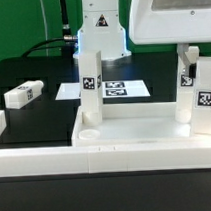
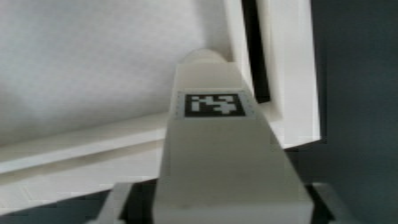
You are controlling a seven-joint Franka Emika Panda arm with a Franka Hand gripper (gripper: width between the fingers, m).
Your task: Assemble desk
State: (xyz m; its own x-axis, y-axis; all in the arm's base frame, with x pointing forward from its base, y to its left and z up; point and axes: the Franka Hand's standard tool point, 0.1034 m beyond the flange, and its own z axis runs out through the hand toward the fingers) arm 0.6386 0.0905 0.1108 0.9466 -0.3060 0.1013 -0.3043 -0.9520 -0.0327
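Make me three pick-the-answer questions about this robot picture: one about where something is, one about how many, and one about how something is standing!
1. Where is the loose leg?
A) on the black table, at the exterior view's left of the marker board
B) on the floor
C) on the robot's head

2. How many legs stand up on the desk top?
A) one
B) two
C) four

3. How is the held leg between the fingers of the gripper?
A) upright
B) lying flat
C) snapped in two

Answers:
1 A: it lies alone on the table, apart from the board.
2 B: the held leg stands near one end and a second leg near the other.
3 A: the exterior view shows it standing straight up on the top.
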